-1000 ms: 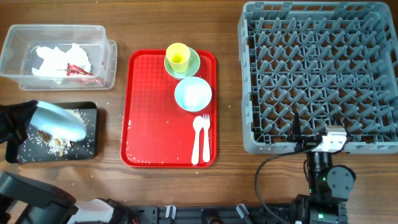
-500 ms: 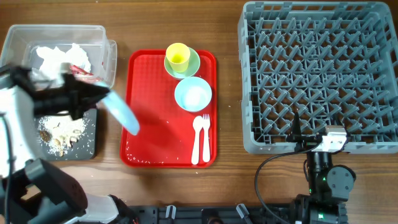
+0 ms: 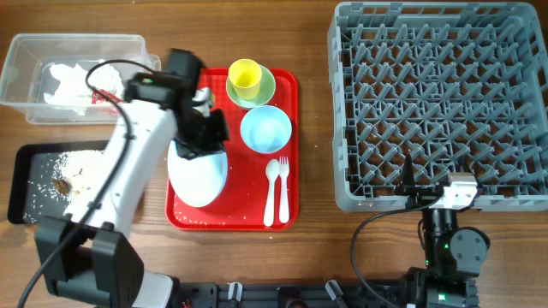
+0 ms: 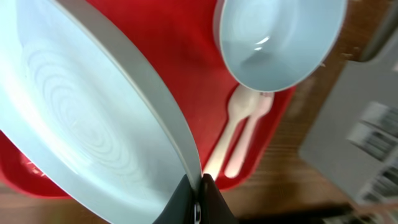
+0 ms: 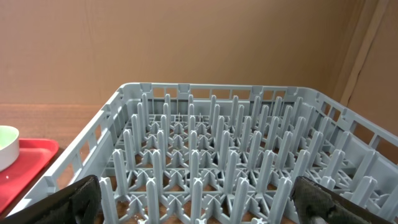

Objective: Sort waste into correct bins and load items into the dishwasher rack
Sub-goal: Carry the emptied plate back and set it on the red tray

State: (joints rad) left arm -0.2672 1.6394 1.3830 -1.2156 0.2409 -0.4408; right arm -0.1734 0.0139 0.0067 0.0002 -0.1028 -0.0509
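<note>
Where the left tool [image 4: 199,185] pinches its rim, the light blue plate [image 4: 81,124] tilts, concentric-ringed; right tool [image 5: 200,205] gapes.

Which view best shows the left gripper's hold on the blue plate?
Left wrist: the light blue plate fills the left half of the frame, rim pinched by the left gripper. Overhead shows it over the red tray, grip hidden under the arm. Right wrist shows the dishwasher rack, no plate.
</note>
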